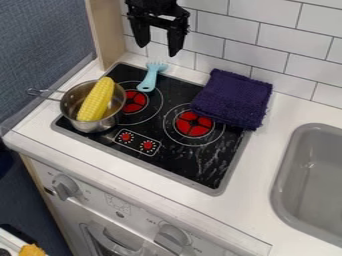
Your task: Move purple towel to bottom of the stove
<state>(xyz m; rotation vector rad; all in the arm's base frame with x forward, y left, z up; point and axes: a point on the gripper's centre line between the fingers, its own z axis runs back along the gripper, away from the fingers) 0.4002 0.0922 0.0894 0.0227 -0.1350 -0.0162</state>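
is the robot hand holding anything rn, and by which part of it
Nothing is held: the hand hangs open and empty, and the purple towel lies partly on the stove.

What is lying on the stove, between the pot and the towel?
Between the pot and the towel, the camera view shows a red burner, with the blue utensil beside it.

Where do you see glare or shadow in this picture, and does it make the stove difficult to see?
Camera view: lighting looks soft; pale marks, perhaps glare or smudges, on the front right of the stove, but its red rings stay clear; bright highlights on the metal pot; the dark towel gives little light back.
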